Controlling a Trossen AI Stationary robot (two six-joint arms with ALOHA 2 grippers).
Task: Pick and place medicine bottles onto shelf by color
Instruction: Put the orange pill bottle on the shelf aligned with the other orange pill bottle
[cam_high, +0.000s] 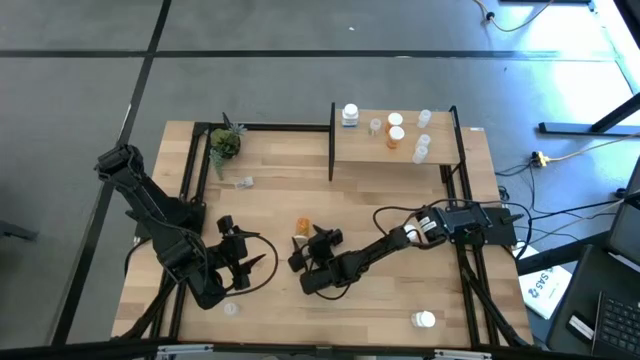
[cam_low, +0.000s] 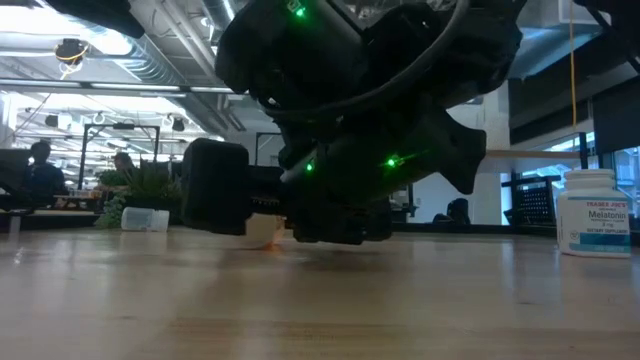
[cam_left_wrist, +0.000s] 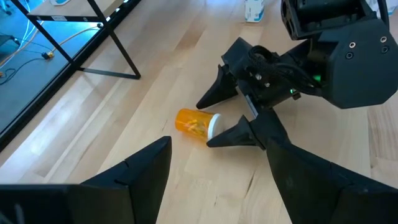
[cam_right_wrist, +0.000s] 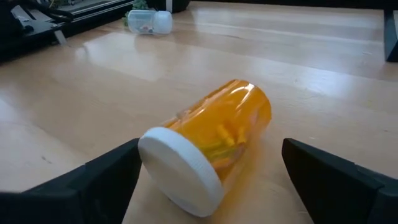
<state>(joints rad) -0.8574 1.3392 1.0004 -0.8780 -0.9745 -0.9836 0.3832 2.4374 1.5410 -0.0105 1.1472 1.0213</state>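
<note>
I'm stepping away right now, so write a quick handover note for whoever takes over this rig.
Right gripper: open, fingers either side of the capped end of an orange bottle lying on its side mid-table; not yet closed.
Left gripper: open, empty, waiting beside it.
Done: about six bottles stand on the shelf, including a big white one and an orange one.
Left: this orange bottle, a clear one lying near the plant, a white one under the right arm, and two at the table's near edge.
</note>
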